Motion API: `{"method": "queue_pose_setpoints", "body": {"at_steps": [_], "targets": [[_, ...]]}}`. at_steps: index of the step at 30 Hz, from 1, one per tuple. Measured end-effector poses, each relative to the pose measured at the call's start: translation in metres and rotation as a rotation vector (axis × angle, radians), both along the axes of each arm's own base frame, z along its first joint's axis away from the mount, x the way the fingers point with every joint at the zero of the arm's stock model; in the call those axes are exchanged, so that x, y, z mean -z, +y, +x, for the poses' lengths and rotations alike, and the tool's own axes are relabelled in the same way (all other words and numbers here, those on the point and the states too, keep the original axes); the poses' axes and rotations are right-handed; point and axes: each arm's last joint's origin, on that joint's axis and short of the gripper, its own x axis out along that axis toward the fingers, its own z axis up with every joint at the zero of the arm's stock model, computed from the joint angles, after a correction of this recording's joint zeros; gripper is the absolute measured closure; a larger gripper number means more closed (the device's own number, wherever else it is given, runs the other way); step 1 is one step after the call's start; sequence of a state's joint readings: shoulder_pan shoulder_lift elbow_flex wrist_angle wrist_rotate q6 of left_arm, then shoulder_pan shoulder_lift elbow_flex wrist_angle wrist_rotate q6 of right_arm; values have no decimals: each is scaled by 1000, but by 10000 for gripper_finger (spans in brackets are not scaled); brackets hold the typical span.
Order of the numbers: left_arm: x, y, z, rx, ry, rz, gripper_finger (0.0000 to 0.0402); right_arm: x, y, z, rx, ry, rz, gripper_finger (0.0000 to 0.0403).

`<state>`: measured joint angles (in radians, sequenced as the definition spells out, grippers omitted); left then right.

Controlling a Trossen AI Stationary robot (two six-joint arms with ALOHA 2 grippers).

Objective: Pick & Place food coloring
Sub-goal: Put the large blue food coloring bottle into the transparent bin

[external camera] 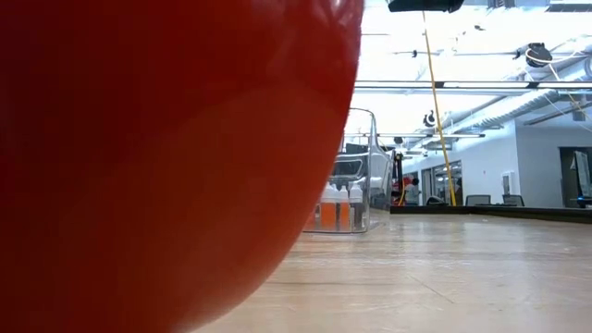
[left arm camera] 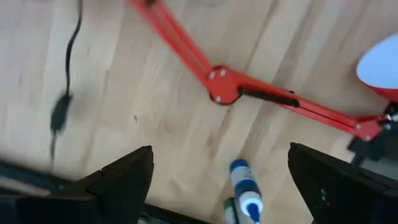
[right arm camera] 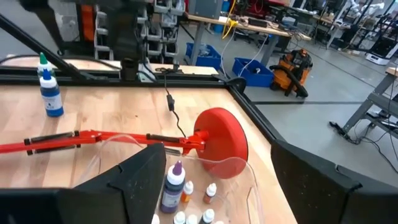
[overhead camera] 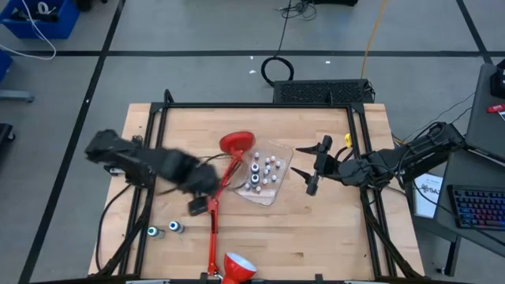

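Nearest the front edge, two dark round food coloring bottles [overhead camera: 164, 229], one green-tipped and one blue-tipped, stand on the wooden table [overhead camera: 331, 237] below the empty, spread left gripper [overhead camera: 201, 207], while most white-capped bottles [overhead camera: 264, 171] already stand in the clear plastic tub [overhead camera: 278, 189], beside the open, empty right gripper [overhead camera: 304, 167].

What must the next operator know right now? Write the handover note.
Left gripper: open, empty, above the table by the red lamp.
Right gripper: open, empty, beside the clear tub.
Done: most food coloring bottles stand in the tub.
Left: two dark bottles sit outside on the left arm's side, and probably go in next.
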<state>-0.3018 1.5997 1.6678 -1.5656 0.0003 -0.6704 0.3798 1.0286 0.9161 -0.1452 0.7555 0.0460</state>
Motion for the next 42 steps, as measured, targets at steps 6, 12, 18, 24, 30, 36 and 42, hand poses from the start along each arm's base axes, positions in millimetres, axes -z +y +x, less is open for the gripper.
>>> {"method": "queue_pose_setpoints", "body": {"at_steps": [6, 12, 18, 24, 30, 36, 42], "targets": [[32, -44, -63, -196, 34, 52, 48, 0, 0, 0, 0, 1, -1, 124], [72, -73, -88, -318, 52, 10, 44, 0, 0, 0, 2, -3, 10, 124], [96, -87, -83, -304, 7, -129, 52, 0, 0, 0, 5, -10, 20, 124], [110, -84, -87, -328, 42, -106, 64, 0, 0, 0, 6, -11, 20, 124], [125, -80, -93, -342, 104, -84, 78, 0, 0, 0, 6, -11, 20, 124], [127, -81, -95, -346, 130, -97, 99, 0, 0, 0, 7, -11, 19, 124], [127, -82, -96, -350, 132, -101, 115, 0, 0, 0, 7, -11, 19, 124]]}}
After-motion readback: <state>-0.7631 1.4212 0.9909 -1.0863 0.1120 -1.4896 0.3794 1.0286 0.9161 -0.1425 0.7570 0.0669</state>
